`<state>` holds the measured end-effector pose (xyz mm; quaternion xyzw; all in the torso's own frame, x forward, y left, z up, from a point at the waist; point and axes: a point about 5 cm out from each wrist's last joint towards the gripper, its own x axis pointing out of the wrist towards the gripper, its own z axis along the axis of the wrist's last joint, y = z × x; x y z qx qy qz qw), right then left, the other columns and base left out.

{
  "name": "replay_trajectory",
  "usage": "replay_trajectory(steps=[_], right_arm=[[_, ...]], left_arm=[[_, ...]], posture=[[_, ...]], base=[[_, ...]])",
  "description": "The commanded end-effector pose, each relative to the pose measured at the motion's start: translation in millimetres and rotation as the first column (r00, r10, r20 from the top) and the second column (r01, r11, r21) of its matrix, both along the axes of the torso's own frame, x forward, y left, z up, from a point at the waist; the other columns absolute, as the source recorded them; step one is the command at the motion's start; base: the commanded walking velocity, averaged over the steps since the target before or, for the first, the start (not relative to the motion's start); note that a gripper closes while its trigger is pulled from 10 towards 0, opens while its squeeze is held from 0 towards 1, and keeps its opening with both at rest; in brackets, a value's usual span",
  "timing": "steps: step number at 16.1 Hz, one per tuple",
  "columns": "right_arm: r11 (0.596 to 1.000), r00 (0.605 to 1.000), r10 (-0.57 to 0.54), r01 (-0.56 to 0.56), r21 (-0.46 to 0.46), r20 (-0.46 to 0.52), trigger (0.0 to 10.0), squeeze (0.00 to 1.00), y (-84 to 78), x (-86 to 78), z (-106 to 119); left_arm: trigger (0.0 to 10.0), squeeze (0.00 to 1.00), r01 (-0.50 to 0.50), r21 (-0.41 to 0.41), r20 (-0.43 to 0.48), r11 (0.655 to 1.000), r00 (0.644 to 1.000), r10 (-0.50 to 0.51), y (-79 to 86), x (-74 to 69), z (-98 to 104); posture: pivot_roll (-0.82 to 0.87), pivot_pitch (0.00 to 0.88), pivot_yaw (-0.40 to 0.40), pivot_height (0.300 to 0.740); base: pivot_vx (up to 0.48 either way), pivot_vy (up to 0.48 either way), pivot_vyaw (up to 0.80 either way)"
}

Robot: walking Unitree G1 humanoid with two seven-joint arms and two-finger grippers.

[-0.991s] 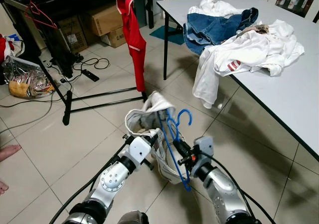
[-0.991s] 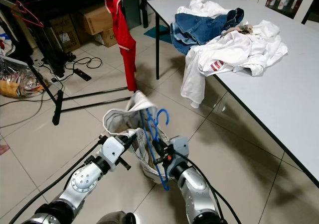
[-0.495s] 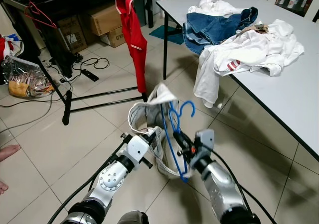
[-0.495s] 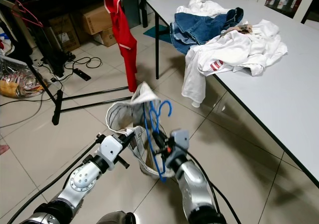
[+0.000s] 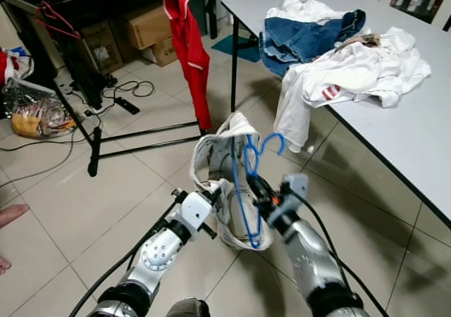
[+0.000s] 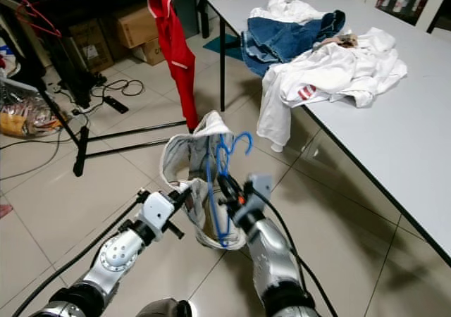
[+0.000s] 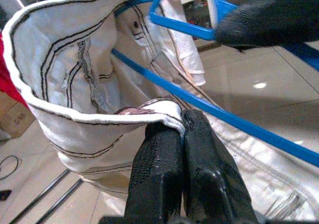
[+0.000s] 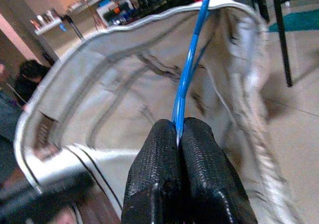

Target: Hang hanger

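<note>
Hanger (image 5: 248, 183) | pinched in right claw (image 8: 178, 133) | left claw (image 7: 182, 129) clamped on garment (image 5: 220, 155)

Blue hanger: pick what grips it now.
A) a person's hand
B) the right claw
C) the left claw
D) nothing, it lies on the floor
B: the right claw is shut on the blue hanger wire, while the left claw pinches the white garment hem.
</note>
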<state>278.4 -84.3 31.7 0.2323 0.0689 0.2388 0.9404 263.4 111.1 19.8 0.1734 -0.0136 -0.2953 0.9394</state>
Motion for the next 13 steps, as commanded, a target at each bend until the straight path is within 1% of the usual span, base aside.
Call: replay_trajectory(steps=[1,3,5,6,7,9,13], right_arm=[[0.997,0.998,0.000,-0.005,0.076,0.065,10.0,0.00,10.9,6.6,16],[0.997,0.998,0.001,-0.005,0.072,0.056,10.0,0.00,11.2,6.2,14],[0.998,0.998,0.004,-0.008,0.062,0.061,10.0,0.00,10.8,5.2,14],[0.999,0.998,0.003,-0.006,0.047,0.063,10.0,0.00,8.3,3.5,12],[0.999,0.998,0.001,-0.004,0.045,0.063,10.0,0.00,7.1,3.2,12],[0.999,0.997,-0.004,0.001,0.048,0.074,10.0,0.00,6.1,4.6,15],[0.998,0.993,0.004,-0.012,0.067,0.116,10.0,0.00,15.2,12.5,28]], left_arm=[[10.0,0.00,0.036,0.024,0.053,0.999,0.998,-0.037,-2.6,5.4,9],[10.0,0.00,0.074,0.044,0.071,0.996,0.994,-0.077,-6.1,5.1,11],[10.0,0.00,0.064,0.031,0.068,0.997,0.996,-0.066,-6.0,5.7,11],[10.0,0.00,0.021,-0.015,0.040,1.000,0.999,-0.020,-4.2,7.2,10],[10.0,0.00,0.007,-0.031,0.027,1.000,1.000,-0.006,-3.7,7.6,9],[10.0,0.00,0.016,-0.028,0.025,0.999,1.000,-0.015,-6.4,7.0,9],[10.0,0.00,0.050,-0.044,0.028,0.998,0.998,-0.049,-16.6,5.9,10]], posture=[[0.06,0.000,0.076,0.740],[0.06,0.000,0.078,0.740],[0.06,0.000,0.078,0.740],[0.06,0.000,0.077,0.740],[0.06,0.000,0.077,0.740],[0.05,0.000,0.076,0.740],[0.05,0.000,0.076,0.740]], base=[[0.000,0.000,0.00],[0.000,0.000,0.00],[0.000,0.000,0.00],[0.000,0.000,0.00],[0.000,0.000,0.00],[0.000,0.000,0.00],[0.000,0.000,0.00]])
